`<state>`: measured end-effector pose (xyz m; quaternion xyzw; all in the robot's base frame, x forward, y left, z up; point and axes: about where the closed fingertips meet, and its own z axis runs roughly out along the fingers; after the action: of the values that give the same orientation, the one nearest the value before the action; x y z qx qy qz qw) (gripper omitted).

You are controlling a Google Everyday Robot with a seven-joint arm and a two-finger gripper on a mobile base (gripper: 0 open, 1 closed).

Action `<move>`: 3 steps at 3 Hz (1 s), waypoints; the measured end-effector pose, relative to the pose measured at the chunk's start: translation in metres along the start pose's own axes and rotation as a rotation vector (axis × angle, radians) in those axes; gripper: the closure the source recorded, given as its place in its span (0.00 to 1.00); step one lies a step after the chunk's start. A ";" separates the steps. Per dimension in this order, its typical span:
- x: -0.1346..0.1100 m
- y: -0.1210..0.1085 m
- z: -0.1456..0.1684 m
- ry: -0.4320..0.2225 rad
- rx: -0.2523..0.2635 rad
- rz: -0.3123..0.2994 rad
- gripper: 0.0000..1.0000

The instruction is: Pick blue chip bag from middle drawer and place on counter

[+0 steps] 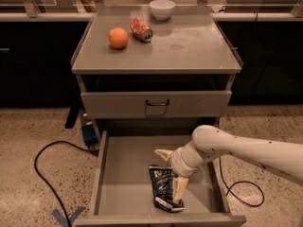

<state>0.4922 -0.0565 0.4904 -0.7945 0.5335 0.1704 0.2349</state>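
The blue chip bag [163, 187] lies crumpled on the bottom of the open middle drawer [123, 174], near its front centre. My gripper [171, 172] reaches in from the right on a white arm and is open right above the bag's upper end. One pale finger [179, 189] lies over the bag's right side. The other finger [164, 153] points left above the bag's top edge. The counter [189, 46] is the grey cabinet top above the drawers.
On the counter stand an orange [118, 38], an orange-red soda can [141, 29] on its side and a white bowl [162, 8]. The upper drawer front [156, 104] is closed. A black cable [42, 174] loops on the floor at the left, another one [246, 193] at the right.
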 end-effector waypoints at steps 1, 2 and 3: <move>0.022 0.016 0.024 0.008 -0.130 -0.029 0.00; 0.041 0.032 0.048 0.009 -0.221 -0.038 0.00; 0.051 0.047 0.070 0.014 -0.260 -0.049 0.00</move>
<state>0.4664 -0.0720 0.3961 -0.8321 0.4890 0.2270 0.1303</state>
